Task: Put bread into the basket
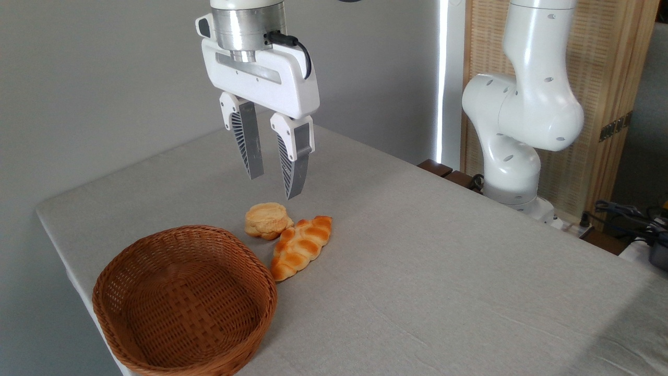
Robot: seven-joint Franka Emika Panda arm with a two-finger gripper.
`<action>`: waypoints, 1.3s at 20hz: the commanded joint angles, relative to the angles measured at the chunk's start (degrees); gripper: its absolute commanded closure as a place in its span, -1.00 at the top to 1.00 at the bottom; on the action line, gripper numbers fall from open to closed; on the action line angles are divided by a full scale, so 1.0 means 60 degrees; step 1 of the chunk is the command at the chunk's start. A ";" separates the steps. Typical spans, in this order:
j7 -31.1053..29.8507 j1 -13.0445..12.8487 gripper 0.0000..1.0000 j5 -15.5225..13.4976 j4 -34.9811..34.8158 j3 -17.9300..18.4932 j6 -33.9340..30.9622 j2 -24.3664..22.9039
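Pre-grasp configuration. The tool [274, 187] hangs above the tabletop [443, 271] with its two ribbed fingers [249, 143] parted and nothing between them, clear of everything below. The bread [267, 220], a small, lumpy, pale golden bun, sits on the tabletop just below the fingertips and just behind the far rim of the empty oval wicker basket [120, 292]. A longer orange-glazed braided loaf [301, 246] lies directly against the bun's right side; the two appear to touch. This contact is probably the main hazard: a finger descending on the right could land on the braided loaf, pushing it aside or pinching both pieces together. The gap between the fingers looks only slightly wider than the bun, so a small lateral offset might set a fingertip on top of it and press it down rather than straddle it. The bun's rounded, uneven surface may also let it slip from the grip during the carry to the basket.
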 commanded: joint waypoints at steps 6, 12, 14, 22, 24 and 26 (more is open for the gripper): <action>0.0176 -0.0031 1.00 -0.0179 0.0167 0.0005 -0.0243 0.0085; 0.0162 -0.0031 1.00 -0.0179 0.0167 0.0020 -0.0243 0.0085; 0.0162 -0.0031 1.00 -0.0179 0.0167 0.0005 -0.0228 0.0099; 0.0177 -0.0046 1.00 -0.0194 0.0167 -0.0010 -0.0228 0.0143; 0.0206 -0.0046 1.00 -0.0194 0.0167 -0.0039 -0.0228 0.0172; 0.0221 -0.0046 1.00 -0.0208 0.0152 -0.0214 -0.0170 0.0260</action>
